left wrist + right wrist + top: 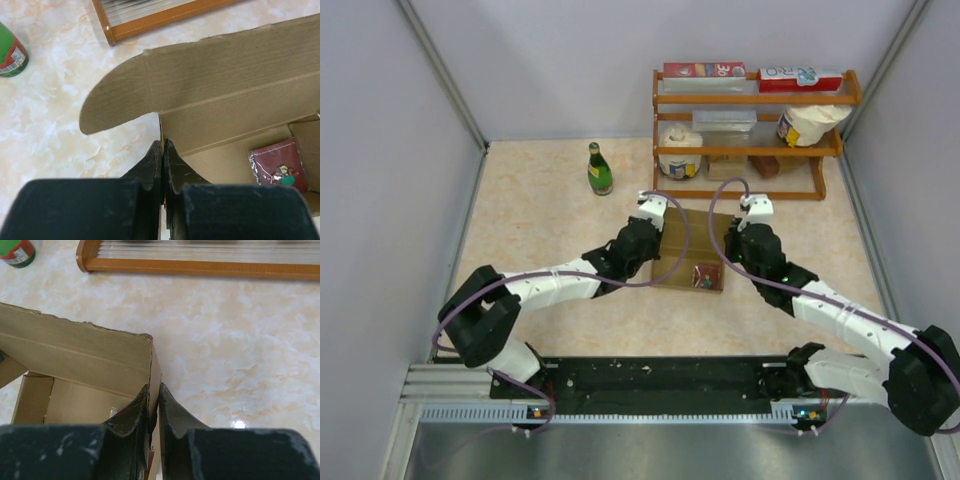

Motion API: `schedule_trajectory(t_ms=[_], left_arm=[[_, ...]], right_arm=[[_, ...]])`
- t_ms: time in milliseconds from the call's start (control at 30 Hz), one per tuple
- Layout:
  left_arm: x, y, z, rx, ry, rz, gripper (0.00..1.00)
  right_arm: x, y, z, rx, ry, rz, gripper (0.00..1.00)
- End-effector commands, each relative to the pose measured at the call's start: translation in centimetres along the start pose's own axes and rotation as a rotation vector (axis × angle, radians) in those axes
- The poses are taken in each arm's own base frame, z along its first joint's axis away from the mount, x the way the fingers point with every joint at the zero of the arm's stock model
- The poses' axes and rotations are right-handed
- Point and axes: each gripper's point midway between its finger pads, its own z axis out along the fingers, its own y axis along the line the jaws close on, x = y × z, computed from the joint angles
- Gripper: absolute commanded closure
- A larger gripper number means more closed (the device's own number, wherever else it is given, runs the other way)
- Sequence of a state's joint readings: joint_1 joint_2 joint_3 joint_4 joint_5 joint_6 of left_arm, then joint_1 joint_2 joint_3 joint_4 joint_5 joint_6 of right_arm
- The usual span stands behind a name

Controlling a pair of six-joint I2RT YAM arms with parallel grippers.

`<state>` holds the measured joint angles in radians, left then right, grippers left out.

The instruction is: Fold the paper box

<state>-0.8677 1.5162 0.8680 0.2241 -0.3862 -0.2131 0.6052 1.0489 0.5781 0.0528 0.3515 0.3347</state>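
- Left wrist: left gripper (163, 146) is pinched shut on the box's (225, 100) side wall.
- The right gripper (153, 390) clamps the opposite wall.
- Uneven pulling could tear or buckle it.

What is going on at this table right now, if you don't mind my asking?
Two robot arms are folding a brown paper box in the middle of the table. The left gripper is shut on the box's left wall and the right gripper on its right wall. The walls are up, a rounded flap sticks out to the left, and a small dark-red card lies inside. A green bottle and a wooden rack stand beyond.
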Motion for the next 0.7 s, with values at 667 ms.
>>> schedule_trajectory(t_ms=[667], left_arm=[[2.2, -2.2, -1.1, -0.038, -0.046, -0.16, 0.96]], right_arm=[[1.1, 1.5, -2.5, 0.065, -0.229, 0.042, 0.9]])
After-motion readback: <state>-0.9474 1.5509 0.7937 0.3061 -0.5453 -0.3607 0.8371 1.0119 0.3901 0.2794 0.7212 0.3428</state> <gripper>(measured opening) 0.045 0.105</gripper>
